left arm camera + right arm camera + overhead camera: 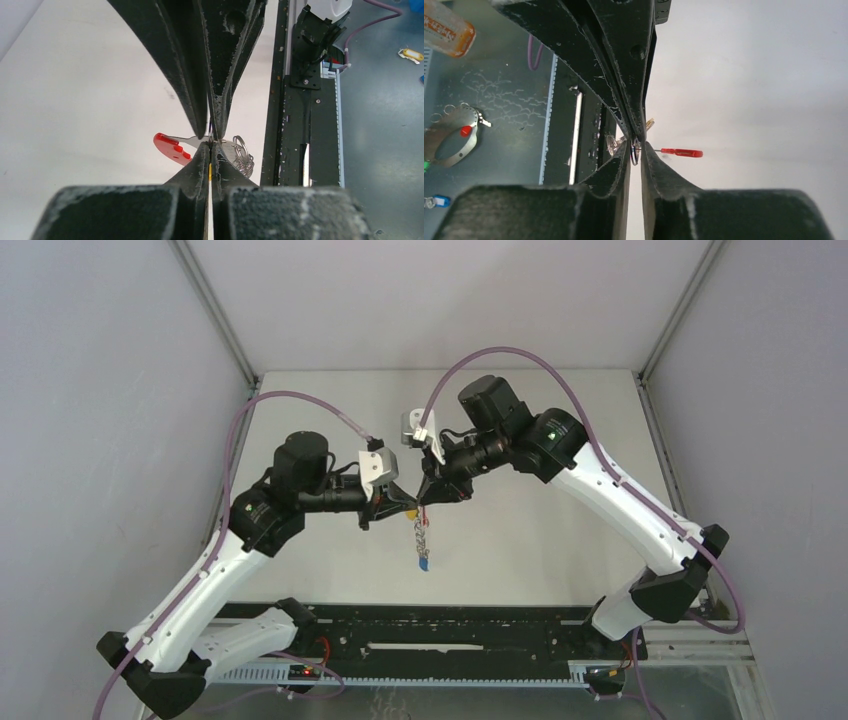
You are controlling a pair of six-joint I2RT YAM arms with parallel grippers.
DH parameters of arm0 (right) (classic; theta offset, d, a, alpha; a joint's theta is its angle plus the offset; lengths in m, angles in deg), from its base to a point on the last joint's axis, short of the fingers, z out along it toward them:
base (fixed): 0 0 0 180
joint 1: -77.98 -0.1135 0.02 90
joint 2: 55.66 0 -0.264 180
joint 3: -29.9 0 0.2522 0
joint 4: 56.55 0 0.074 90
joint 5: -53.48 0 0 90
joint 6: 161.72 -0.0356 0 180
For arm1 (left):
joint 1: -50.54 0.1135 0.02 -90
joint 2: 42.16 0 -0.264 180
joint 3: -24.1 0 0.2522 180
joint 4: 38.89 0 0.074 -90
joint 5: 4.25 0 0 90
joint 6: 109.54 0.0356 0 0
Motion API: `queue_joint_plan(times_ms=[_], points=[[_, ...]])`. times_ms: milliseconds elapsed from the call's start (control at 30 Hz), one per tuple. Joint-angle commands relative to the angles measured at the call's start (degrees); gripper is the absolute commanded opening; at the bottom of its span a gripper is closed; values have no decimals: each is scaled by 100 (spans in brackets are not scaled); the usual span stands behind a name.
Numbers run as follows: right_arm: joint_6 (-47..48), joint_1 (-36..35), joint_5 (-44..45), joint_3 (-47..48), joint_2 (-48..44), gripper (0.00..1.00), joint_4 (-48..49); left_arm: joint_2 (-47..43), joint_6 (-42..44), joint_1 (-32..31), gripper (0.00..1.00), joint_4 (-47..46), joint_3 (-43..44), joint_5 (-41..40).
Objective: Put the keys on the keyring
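Two robot arms meet above the middle of the white table [560,540], their tips almost touching and the keyring [421,530] held in the air between them. The left gripper [388,506] is pressed fully closed. A sliver of yellow, the yellow-headed key [408,508], shows between its pads and pokes out at its tip.

The right gripper [430,496] faces it from the opposite side with its jaws narrow. A thin wire loop of the keyring sits in the slit between its fingertips, but whether the pads actually pinch that loop cannot be told.

From the meeting point the keyring's grey links hang straight down. The blue-headed key [425,562] dangles at their lower end, clear of the tabletop.

The red tag [170,147] juts out sideways on a thin metal stem just beside the fingertips, flat-on in the left wrist view and edge-on in the right. A coil of split rings [243,156] bunches on the other side of the fingers.
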Motion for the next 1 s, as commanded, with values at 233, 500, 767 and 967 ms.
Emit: queue_joint_plan(times_ms=[233, 500, 767, 967], points=[[-248, 1, 109, -346, -300, 0, 777, -151, 48, 22, 10, -302, 257, -19], [-1739, 756, -1258, -2344, -1552, 0, 3543, -303, 1049, 22, 40, 35, 321, 93], [-2725, 775, -1571, -3520, -2067, 0, 5717, -220, 1078, 35, 47, -210, 580, 165], [-3205, 767, -1628, -3974, -2169, 0, 6987, -179, 1488, 39, 50, -212, 849, 61]])
